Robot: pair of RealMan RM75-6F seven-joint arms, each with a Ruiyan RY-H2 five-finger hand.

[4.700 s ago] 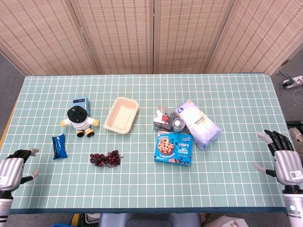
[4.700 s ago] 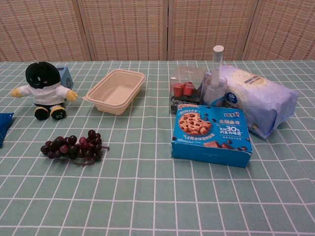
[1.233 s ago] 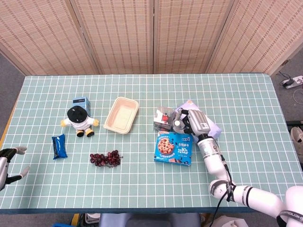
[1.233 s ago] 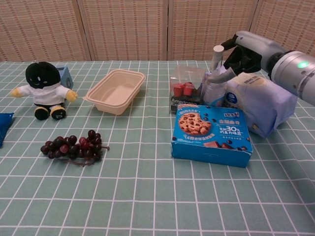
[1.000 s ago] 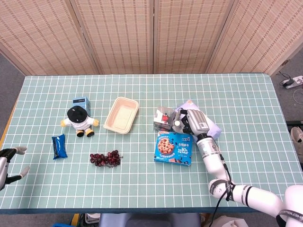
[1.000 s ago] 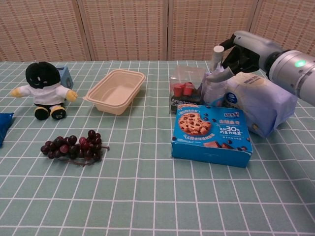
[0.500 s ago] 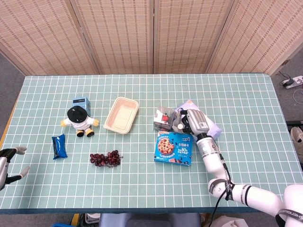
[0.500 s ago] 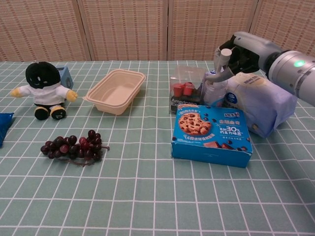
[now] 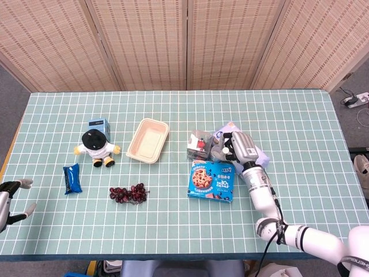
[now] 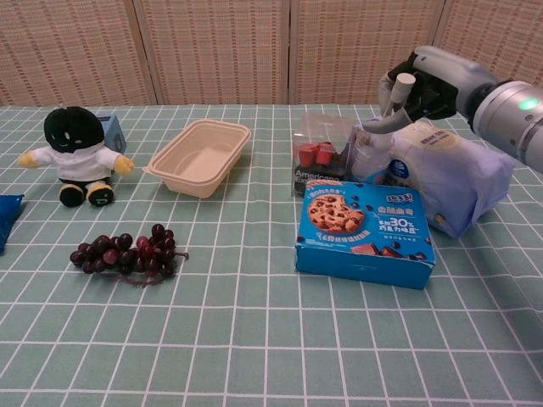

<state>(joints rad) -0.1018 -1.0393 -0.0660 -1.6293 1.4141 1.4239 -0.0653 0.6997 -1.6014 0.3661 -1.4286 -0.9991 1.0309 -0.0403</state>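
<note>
Head view: right hand (image 9: 239, 149) sits right of centre, fingers wrapped round a clear bottle (image 9: 218, 152) wedged between a cookie box (image 9: 211, 180) and a pale pouch (image 9: 249, 151); left hand (image 9: 7, 197), at the lower left edge, is spread and holds nothing. Chest view: upper right, right hand (image 10: 424, 86) grips the bottle (image 10: 373, 151) by its white-capped neck, tilting it between its neighbours.

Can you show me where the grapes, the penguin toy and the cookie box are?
grapes (image 10: 127, 253), chest view, middle of the dark red bunch.
penguin toy (image 10: 78, 153), chest view, its white shirt under the black head.
cookie box (image 10: 365, 225), chest view, blue top face beside the cookie picture.
</note>
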